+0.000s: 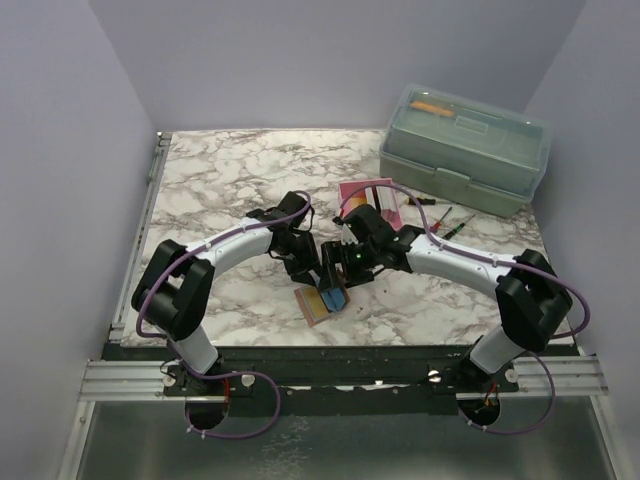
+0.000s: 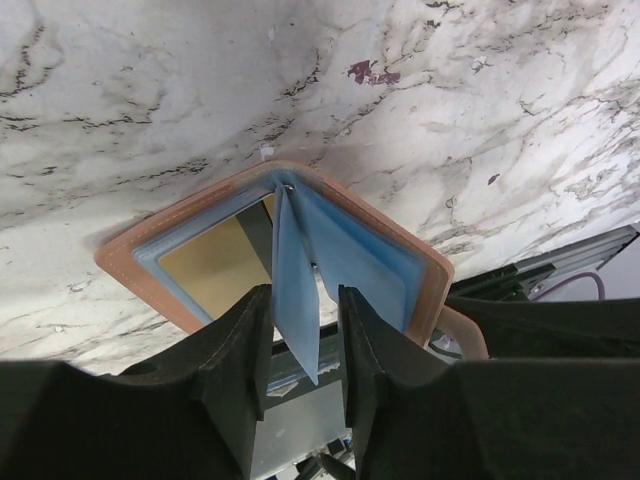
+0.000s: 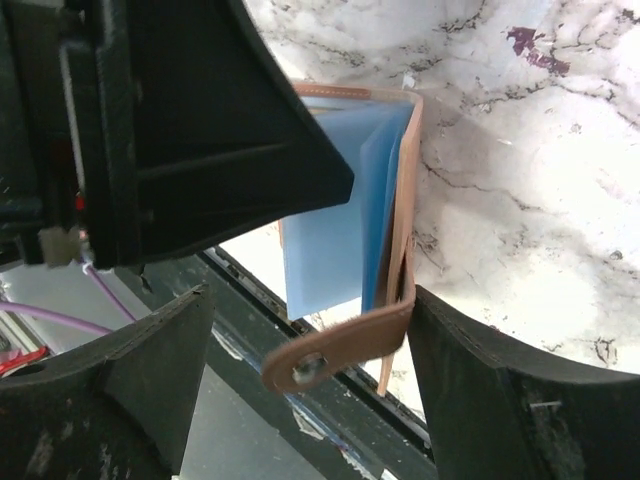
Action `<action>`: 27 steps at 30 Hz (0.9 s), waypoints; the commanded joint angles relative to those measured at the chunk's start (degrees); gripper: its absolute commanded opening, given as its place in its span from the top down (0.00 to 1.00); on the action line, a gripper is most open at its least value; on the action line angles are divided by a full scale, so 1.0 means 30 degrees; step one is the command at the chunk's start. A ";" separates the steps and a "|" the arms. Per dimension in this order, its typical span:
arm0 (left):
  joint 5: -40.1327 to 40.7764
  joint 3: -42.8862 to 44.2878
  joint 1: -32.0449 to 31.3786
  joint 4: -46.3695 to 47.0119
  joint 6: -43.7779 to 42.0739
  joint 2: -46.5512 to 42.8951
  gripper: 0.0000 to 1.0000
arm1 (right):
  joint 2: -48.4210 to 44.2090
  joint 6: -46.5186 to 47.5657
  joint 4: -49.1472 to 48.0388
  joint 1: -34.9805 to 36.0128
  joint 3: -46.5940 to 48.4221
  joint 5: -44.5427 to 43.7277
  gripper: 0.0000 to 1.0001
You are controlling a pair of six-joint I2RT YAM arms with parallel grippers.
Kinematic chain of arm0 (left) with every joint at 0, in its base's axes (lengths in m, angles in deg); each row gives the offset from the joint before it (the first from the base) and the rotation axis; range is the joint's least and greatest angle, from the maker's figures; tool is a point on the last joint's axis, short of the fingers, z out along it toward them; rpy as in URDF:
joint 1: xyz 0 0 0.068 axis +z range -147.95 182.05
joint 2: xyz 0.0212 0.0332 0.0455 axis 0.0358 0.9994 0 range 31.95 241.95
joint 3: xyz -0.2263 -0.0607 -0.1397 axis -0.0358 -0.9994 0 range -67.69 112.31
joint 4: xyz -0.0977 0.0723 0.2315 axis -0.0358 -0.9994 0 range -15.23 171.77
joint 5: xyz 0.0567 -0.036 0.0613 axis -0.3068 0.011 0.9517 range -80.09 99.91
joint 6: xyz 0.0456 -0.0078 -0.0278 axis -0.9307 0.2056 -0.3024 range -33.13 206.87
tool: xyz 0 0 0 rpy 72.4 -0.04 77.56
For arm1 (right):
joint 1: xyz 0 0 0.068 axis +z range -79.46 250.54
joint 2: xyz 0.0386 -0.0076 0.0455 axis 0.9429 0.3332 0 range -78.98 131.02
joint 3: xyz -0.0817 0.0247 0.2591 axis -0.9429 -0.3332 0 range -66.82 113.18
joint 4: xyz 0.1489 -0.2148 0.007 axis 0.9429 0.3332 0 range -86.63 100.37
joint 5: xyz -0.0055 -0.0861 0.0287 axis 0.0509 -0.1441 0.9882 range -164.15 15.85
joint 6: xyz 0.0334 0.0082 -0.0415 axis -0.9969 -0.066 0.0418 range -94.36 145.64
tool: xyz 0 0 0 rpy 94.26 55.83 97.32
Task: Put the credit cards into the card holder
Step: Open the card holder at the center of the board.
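The card holder (image 1: 318,308) lies open on the marble near the table's front edge, reddish-brown outside (image 2: 125,260), with light-blue leaves inside. A yellow-gold credit card (image 2: 215,265) sits in its left pocket. One blue leaf (image 2: 295,290) stands upright between the fingers of my left gripper (image 2: 303,292), against the left one and clear of the other; the jaws are closing. My right gripper (image 3: 310,295) is wide open round the holder's snap strap (image 3: 350,345), its right finger (image 3: 450,340) touching the cover (image 3: 405,200). Both grippers meet over the holder in the top view.
A pink tray (image 1: 385,195) lies behind the right arm, with screwdrivers (image 1: 448,222) to its right. A large grey-green toolbox (image 1: 465,150) stands at the back right. The holder is close to the table's front edge and the metal rail (image 1: 340,375).
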 commanded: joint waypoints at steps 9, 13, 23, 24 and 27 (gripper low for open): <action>-0.0481 0.0491 -0.0201 0.0086 0.0357 -0.0738 0.68 | 0.1425 0.0185 0.0934 0.0217 0.0808 -0.1131 0.33; -0.0445 0.0449 -0.0201 0.0074 0.0350 -0.0767 0.69 | 0.1436 0.0092 0.0859 0.0217 0.0738 -0.1087 0.38; -0.0419 0.0580 -0.0201 0.0073 0.0307 -0.0699 0.71 | 0.1668 0.0055 0.0624 0.0217 0.0638 -0.0842 0.34; -0.0442 0.0555 -0.0201 0.0080 0.0294 -0.0706 0.71 | 0.1650 -0.0008 0.0624 0.0217 0.0610 -0.0918 0.36; -0.0474 0.0522 -0.0216 0.0071 0.0304 -0.0725 0.71 | 0.1832 -0.0104 0.0639 0.0217 0.0596 -0.0951 0.39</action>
